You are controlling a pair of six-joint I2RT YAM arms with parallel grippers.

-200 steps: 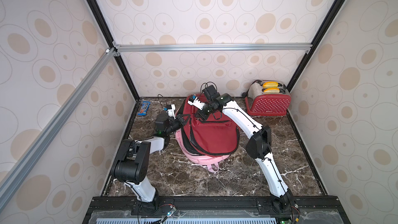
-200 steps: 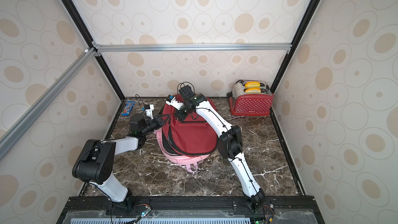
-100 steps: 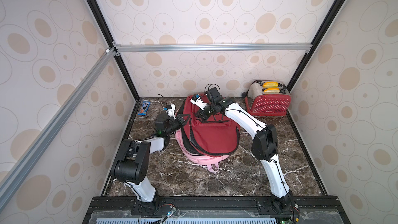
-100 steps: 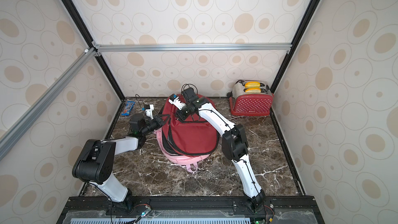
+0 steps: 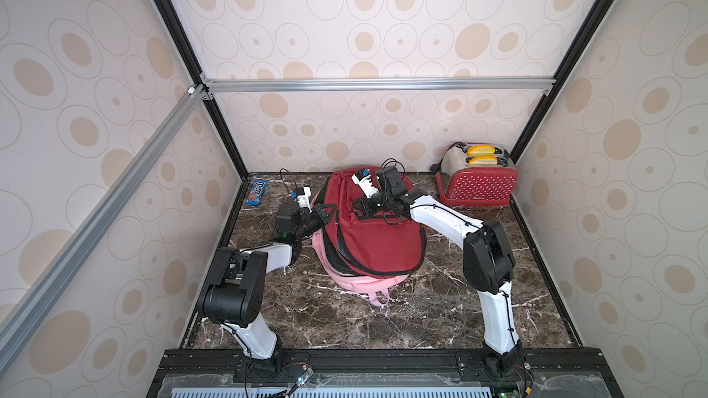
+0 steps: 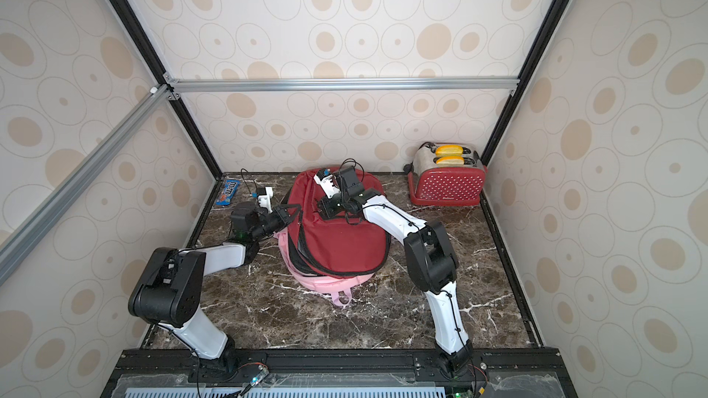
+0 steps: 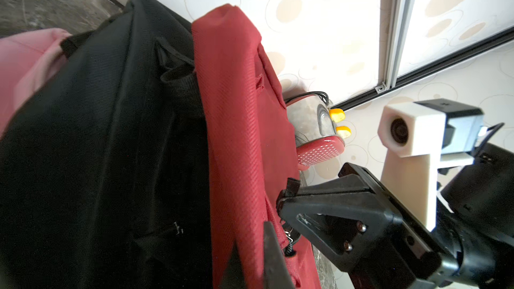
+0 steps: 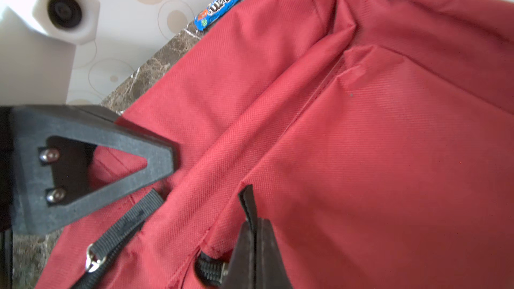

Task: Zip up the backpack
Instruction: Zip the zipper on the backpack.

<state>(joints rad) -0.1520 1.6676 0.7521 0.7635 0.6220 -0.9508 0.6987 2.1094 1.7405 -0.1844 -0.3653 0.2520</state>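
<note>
A red backpack [image 5: 379,246] [image 6: 344,246] with a pink back panel lies flat on the marble table. Along its left side the main zip gapes open [image 5: 339,250], showing black lining [image 7: 97,148]. My left gripper [image 5: 325,213] [image 7: 264,246] is at the bag's upper left edge, shut on the red fabric beside a metal zip slider [image 7: 289,237]. My right gripper [image 5: 362,210] [image 8: 254,234] rests on top of the bag close by. It is shut on a black zipper pull tab [image 8: 247,204] that sticks out between its fingers.
A red toaster [image 5: 477,181] with two yellow slices stands at the back right. A blue candy packet [image 5: 256,192] lies at the back left corner. A second black webbing pull [image 8: 122,232] lies on the bag. Walls enclose three sides.
The right arm's elbow has swung to the right and its gripper has slid a little toward the front over the bag. The left arm has not moved.
</note>
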